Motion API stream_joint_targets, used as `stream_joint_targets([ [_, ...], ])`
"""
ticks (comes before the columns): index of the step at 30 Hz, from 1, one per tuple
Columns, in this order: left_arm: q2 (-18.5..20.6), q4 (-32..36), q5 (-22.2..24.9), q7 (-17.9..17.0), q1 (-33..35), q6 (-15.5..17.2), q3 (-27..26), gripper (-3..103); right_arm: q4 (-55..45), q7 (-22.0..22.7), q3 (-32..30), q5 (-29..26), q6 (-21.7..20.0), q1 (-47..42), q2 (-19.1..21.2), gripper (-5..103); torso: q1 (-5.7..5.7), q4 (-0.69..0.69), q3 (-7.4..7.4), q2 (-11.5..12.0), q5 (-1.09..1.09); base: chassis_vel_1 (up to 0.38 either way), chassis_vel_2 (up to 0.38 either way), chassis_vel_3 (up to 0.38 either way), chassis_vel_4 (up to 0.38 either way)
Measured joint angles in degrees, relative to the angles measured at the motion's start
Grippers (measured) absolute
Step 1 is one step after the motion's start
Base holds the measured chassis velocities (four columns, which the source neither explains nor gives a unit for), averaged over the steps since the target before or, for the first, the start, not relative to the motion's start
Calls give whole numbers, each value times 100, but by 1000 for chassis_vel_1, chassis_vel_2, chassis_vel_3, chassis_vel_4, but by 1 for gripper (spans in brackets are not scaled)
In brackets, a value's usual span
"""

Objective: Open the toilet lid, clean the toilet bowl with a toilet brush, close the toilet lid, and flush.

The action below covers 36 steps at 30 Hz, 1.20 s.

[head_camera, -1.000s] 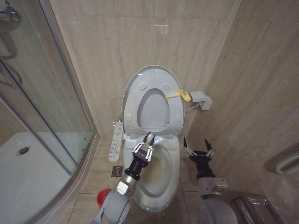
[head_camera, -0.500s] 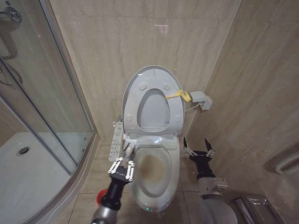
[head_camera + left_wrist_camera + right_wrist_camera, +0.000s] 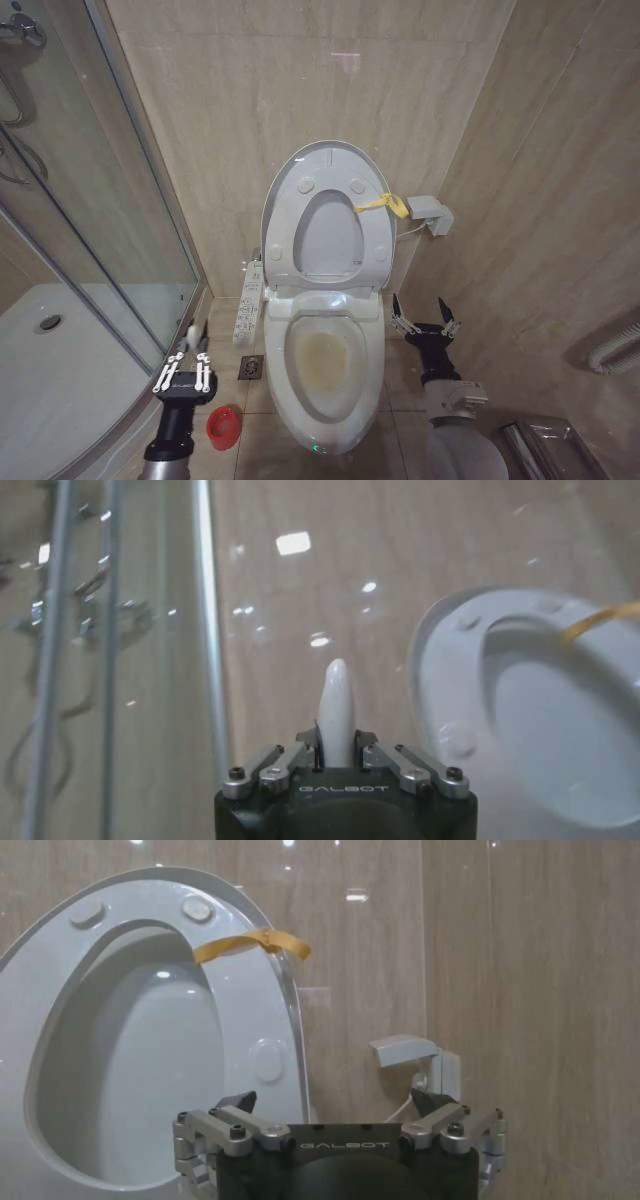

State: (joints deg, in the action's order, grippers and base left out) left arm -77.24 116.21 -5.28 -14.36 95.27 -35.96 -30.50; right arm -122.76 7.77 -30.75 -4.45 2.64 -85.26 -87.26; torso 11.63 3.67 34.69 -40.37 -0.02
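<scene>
**Brush in left gripper, lid up**

I see the left gripper (image 3: pixel 184 366) at lower left of the head view, beside the shower glass, fingers closed on the white handle of the toilet brush (image 3: pixel 335 709); its red holder (image 3: pixel 224 427) sits on the floor just below. The toilet lid (image 3: pixel 330 160) stands upright at centre against the wall. The toilet bowl (image 3: pixel 325 362) shows yellowish staining. The right gripper (image 3: pixel 424 318) hovers lower right, fingers spread, empty.

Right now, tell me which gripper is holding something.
The left gripper, beside the shower glass left of the toilet bowl, is shut on the toilet brush handle. The right gripper, right of the bowl, is open and empty.
</scene>
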Motion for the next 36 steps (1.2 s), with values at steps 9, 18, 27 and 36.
stream_joint_targets([
  [9,25,-1314,330,-34,-667,-661,-12,21,0,0,0,0,0,0,0,100,0,1,0,0,0,0,0,0,0],
  [18,11,-2799,809,138,-1288,-1127,391,21,0,0,0,0,0,0,0,100,0,0,0,0,1,0,0,0,0],
  [27,-27,-4159,868,117,-1894,-1124,606,21,0,0,0,0,0,0,0,100,0,0,0,0,1,0,0,0,0],
  [36,-64,-4801,1085,274,-2255,-1109,782,21,0,0,0,0,0,0,0,100,0,0,0,0,2,0,0,0,0],
])
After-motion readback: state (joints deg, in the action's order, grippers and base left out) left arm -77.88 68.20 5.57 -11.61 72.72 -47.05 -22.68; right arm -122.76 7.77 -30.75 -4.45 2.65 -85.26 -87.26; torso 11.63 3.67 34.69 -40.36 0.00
